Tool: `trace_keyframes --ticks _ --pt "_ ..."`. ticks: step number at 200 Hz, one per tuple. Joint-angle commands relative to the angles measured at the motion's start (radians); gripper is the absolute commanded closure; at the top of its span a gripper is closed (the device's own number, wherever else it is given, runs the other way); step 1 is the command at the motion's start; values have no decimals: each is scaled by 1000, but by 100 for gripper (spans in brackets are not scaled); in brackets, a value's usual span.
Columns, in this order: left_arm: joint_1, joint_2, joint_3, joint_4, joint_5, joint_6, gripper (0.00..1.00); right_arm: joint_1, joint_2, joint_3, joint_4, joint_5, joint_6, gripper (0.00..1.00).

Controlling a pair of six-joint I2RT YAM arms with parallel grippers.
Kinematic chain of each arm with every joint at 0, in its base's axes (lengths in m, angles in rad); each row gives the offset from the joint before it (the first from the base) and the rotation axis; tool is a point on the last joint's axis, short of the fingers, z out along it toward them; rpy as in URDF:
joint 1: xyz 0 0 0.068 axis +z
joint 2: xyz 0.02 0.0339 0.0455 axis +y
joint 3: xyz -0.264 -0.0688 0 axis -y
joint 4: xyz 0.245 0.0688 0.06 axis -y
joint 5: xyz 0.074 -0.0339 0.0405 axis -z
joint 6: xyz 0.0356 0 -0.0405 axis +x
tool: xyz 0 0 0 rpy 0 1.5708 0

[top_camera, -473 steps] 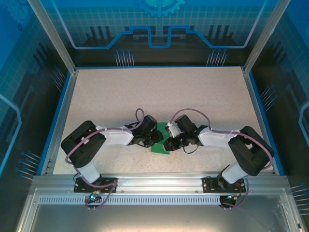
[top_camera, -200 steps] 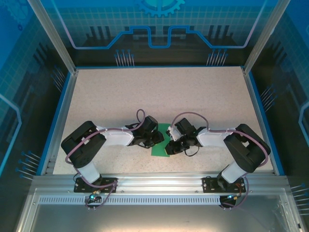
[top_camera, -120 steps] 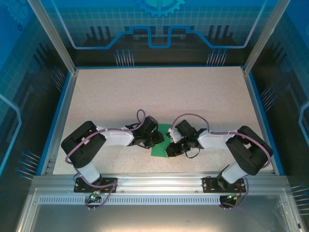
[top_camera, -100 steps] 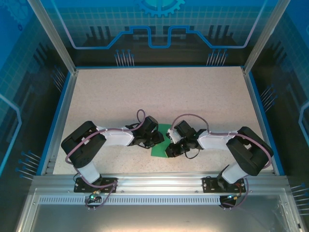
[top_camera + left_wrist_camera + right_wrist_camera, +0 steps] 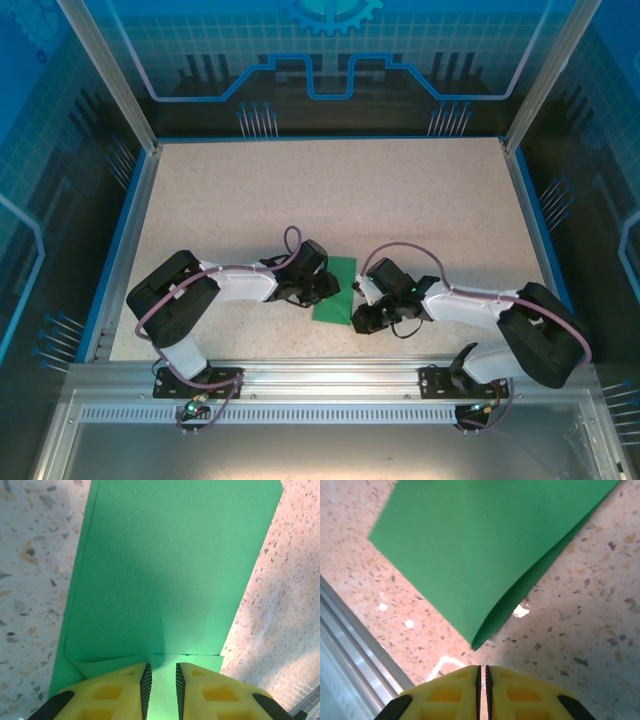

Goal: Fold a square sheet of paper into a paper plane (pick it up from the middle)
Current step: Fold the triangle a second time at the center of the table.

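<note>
paper first: the green sheet of paper [image 5: 338,284] lies folded into a narrow layered strip on the speckled worktop [image 5: 330,190], near its front edge, between the two hands. left arm is bent with its elbow out to the left and its forearm reaching right and low; the left hand [image 5: 322,289] sits at the strip's left edge. seen from the left wrist, that hand [image 5: 161,666] has its yellow fingers a narrow gap apart above the paper [image 5: 170,570], pinching nothing. right arm has its elbow swung out to the right, forearm stretched left; the right hand [image 5: 362,320] is just off the strip's near right corner. from its wrist, the right hand [image 5: 482,668] is closed and empty over bare worktop, the paper [image 5: 485,545] just ahead with two layers parting at the corner
</note>
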Motion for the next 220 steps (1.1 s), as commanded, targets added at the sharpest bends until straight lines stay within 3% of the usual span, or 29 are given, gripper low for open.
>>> trace_keyframes --ticks 1,32,117,166,220 --pt "2 15 5 -85 -26 26 74 22 -65 20 -42 29 47 86" --pt "2 17 7 -81 -21 27 74 29 -64 52 28 5 86 83" --pt "2 21 6 -76 -14 30 74 20 199 75 163 -14 135 83" --pt "3 25 3 -75 -15 30 74 3 193 -20 189 -84 146 82" --pt "3 24 -4 -78 -19 27 74 -7 124 -86 163 -63 159 82"
